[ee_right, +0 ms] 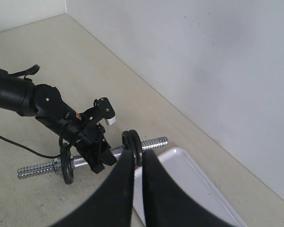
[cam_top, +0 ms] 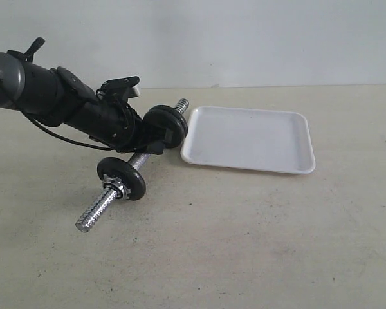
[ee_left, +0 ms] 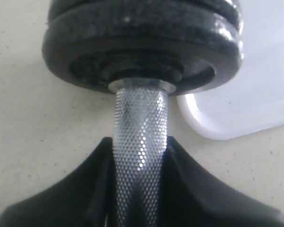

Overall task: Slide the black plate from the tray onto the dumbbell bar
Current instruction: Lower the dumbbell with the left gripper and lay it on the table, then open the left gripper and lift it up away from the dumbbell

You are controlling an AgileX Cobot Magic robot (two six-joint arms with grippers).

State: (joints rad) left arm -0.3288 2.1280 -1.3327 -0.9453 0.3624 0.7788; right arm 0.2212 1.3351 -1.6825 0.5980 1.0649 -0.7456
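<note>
The dumbbell bar [cam_top: 139,160] runs diagonally left of the white tray [cam_top: 248,138], which holds nothing. My left gripper [cam_top: 153,144] is shut on the bar's knurled middle [ee_left: 141,118], with the black fingers [ee_left: 182,175] on either side of it. Two black discs sit side by side on the bar's end by the tray. The outer of the two is the black plate [cam_top: 177,127], with bare thread [cam_top: 182,105] sticking out past it. A single disc [cam_top: 122,177] and a chrome nut [cam_top: 112,189] sit towards the other end. My right gripper [ee_right: 138,156] is held high and well away from the tray, shut and holding nothing.
A pale wall rises behind the table. The left arm's black body [cam_top: 58,96] and its cable [cam_top: 58,136] lie left of the bar. The tray's rounded corner [ee_left: 213,127] sits close beside the paired discs [ee_left: 142,52].
</note>
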